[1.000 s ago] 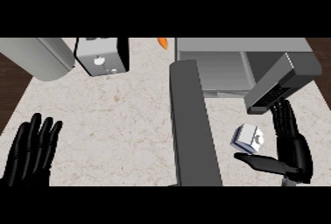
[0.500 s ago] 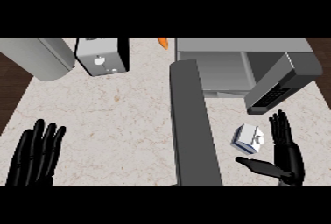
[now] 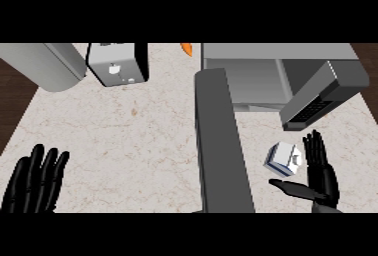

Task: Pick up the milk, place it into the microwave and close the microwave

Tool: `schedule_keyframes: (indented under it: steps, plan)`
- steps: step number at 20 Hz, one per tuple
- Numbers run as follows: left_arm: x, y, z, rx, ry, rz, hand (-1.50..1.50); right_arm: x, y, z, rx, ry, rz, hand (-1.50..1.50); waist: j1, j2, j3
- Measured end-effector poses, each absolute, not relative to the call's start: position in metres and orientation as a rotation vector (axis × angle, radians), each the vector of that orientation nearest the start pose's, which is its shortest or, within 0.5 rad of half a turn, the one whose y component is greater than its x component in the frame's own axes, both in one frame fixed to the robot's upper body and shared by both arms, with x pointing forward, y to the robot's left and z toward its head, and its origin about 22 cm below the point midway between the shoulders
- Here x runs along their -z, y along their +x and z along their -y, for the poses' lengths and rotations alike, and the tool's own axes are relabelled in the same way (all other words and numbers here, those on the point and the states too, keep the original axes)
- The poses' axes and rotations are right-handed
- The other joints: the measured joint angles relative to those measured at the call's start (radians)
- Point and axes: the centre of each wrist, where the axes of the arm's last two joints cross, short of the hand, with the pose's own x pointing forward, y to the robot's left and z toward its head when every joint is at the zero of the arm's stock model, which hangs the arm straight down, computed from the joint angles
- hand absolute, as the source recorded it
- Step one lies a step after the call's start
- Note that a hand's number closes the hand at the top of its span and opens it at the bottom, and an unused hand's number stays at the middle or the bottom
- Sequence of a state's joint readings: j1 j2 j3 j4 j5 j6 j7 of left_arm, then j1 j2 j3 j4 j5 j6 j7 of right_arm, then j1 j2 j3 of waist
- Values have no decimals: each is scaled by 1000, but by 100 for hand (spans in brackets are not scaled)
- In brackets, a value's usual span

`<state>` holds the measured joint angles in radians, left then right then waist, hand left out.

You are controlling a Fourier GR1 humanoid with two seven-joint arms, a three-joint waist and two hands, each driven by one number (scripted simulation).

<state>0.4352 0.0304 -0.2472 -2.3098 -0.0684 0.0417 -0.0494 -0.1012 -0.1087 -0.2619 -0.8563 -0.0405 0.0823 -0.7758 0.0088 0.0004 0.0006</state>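
Note:
The milk [image 3: 284,158], a small white and blue carton, stands on the counter to the right of the microwave's open door [image 3: 221,145]. My right hand [image 3: 322,175] is open just right of the carton, fingers straight and pointing away from me, thumb stretched out below the carton. Fingers and carton sit very close; I cannot tell if they touch. The microwave [image 3: 277,75] lies at the top right, its cavity open. My left hand [image 3: 33,180] rests open at the lower left, fingers up.
A toaster [image 3: 117,62] stands at the top, left of the microwave. A large grey cylinder [image 3: 44,65] lies at the top left. An orange tip [image 3: 187,48] shows at the top edge. The counter's left edge meets dark wood [image 3: 15,105].
My right hand has drawn back toward the lower edge and slightly left, staying open beside the milk. My left hand has drifted a little toward the lower edge. The carton has not moved.

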Motion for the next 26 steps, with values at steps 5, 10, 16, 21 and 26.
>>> schedule_keyframes:
  steps: [5,10,16,21,26]
  plan:
    - [-103,125,-210,16,7,1961,-150,149,222,314,138,-176,1740,-150,2,1,0]
    - [-104,123,-209,21,6,1964,-150,160,220,326,115,-174,1709,150,7,3,1]
    - [-103,124,-209,15,4,1970,-150,164,220,322,-36,-175,1727,150,11,3,0]
    - [-107,120,-214,19,4,1965,-150,166,221,312,-43,-109,1751,150,8,1,-1]
    - [-105,120,-214,4,12,1961,-150,166,221,297,-63,-19,1776,150,1,-2,-2]
